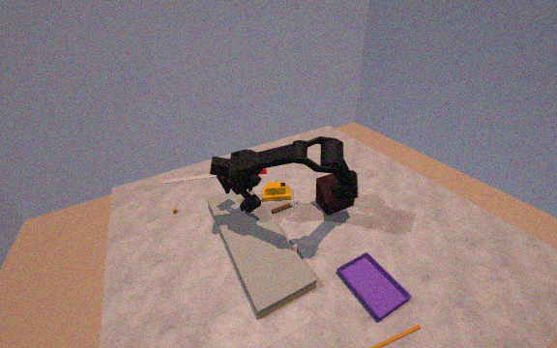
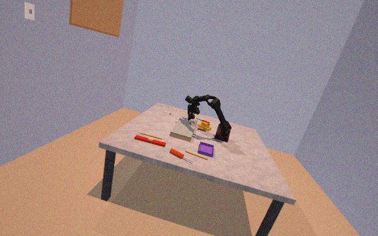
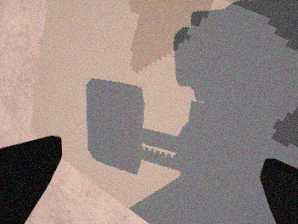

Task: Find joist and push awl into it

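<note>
My gripper is open and empty, pointing down above the far end of the floor panel. The pale panel lies flat, with the arm's shadow across it; no hole can be made out. The yellow stud finder stands on the table beside the panel's far end. The awl, with a brown handle and thin metal shaft, lies between the stud finder and the panel. The purple tray is empty. The joist is hidden.
The arm base stands beyond the awl. A red level, an orange screwdriver and a pencil lie toward the table's near side in the exterior view. A small orange block lies beyond the panel.
</note>
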Robot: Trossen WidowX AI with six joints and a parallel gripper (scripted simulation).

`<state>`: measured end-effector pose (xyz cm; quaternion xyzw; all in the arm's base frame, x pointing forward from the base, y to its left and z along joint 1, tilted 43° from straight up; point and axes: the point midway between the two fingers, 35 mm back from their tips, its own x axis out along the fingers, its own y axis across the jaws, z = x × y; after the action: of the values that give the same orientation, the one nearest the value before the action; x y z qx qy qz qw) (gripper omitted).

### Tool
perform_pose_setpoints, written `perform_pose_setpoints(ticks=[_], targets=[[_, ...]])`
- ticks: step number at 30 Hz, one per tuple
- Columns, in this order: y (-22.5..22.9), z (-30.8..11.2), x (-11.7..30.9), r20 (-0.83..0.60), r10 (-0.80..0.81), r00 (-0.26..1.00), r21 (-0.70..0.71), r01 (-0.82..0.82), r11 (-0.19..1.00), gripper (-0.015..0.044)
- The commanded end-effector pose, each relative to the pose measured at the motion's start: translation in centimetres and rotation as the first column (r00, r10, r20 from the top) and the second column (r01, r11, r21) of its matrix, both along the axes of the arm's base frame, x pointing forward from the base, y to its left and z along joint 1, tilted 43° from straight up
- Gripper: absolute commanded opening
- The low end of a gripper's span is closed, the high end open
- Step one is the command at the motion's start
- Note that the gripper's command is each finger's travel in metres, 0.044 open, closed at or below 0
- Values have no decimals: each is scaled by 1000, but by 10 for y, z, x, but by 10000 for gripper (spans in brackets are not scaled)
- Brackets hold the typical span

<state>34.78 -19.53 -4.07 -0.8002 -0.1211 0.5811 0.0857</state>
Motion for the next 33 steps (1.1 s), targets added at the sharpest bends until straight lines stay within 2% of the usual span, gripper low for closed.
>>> perform_pose_setpoints(ticks=[1, 6, 9, 11, 33], targets=[[-10, -22, -49, -183, -93, 979, 107, 114, 988, 440], [-9, -40, -121, -445, -156, 882, 264, 295, 918, 440], [0, -40, -167, -604, -141, 785, 362, 427, 828, 440], [4, -38, -184, -658, -120, 743, 398, 479, 783, 440], [5, -49, -184, -664, -117, 739, 402, 485, 777, 440]])
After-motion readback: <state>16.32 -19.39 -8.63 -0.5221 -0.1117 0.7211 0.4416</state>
